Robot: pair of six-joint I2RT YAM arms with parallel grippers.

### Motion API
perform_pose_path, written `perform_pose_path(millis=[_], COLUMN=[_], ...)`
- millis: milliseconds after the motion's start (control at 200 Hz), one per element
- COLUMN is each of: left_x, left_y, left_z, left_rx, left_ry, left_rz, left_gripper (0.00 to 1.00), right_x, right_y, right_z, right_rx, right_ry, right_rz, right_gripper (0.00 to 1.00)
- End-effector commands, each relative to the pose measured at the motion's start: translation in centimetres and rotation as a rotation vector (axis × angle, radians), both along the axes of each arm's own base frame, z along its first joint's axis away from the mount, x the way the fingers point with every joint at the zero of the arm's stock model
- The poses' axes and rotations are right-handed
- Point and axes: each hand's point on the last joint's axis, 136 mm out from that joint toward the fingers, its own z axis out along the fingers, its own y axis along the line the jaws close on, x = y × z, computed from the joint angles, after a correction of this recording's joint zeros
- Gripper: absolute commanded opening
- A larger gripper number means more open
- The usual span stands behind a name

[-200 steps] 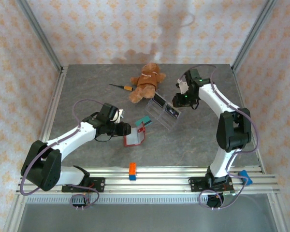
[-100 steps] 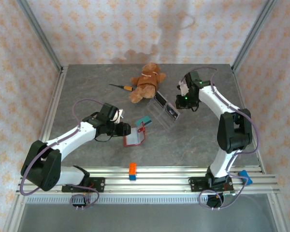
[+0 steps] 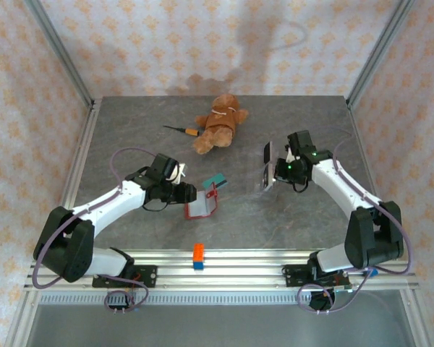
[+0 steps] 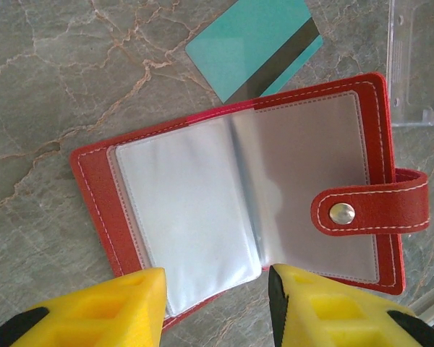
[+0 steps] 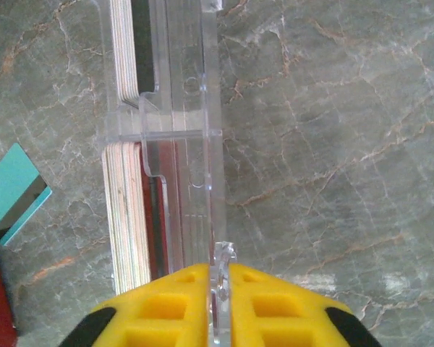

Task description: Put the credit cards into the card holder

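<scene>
Card fetching is in hand: with the right gripper [image 5: 222,278] pinched on the clear acrylic stand [image 5: 181,108] carrying stacked credit cards [image 5: 124,210], and the left gripper [image 4: 217,303] part-open astride the open card holder [image 4: 94,173] near a teal card [image 4: 257,47], the next move likely requires extracting one card.

Tabletop [image 3: 130,144]: grey stone-look w/ tan-brown veins. Walls [image 3: 166,43]: cream-pink paper, rpt. orange floral motif. Card holder [image 4: 90,184]: red, white stitching, silver snap, frosted see-thru sleeves inside. Teal card [image 4: 246,43] w/ black stripe. Acrylic stand [image 5: 188,108]: clear, no tint. Teddy [image 3: 218,124]: brown, pale ribbon at neck. Screwdriver [image 3: 184,130]: orange handle, black shaft. Block [image 3: 198,256]: orange over blue. Left gripper [image 4: 215,283] & right gripper [image 5: 218,278]: yellow fingers, black patches. Left arm [image 3: 108,202], right arm [image 3: 340,191]: white & black, purple cables [image 3: 123,154]. Front rails [image 3: 260,260]: silver.
</scene>
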Motion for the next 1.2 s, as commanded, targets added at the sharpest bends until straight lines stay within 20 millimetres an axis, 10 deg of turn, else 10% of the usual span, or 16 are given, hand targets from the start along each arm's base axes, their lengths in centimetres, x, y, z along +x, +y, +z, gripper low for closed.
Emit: perform_pose_path(millis=[0, 501, 1192], left_x=[1.0, 0.6, 1.0], left_y=[-0.1, 0.5, 0.2], left_z=[0.7, 1.1, 1.4], left_rx=[-0.004, 0.009, -0.003], left_ry=[-0.016, -0.041, -0.052], left_rz=[-0.011, 0.005, 0.003], left_gripper=[0.43, 0.46, 0.53], right_x=[1.3, 0.8, 0.3], right_y=[-1.1, 0.1, -1.7], right_z=[2.1, 3.0, 1.9], right_rx=[-0.051, -0.492, -0.771], right_ry=[-0.098, -0.092, -0.056], right_rz=[-0.049, 0.177, 0.217], right_gripper=[0.26, 0.83, 0.76])
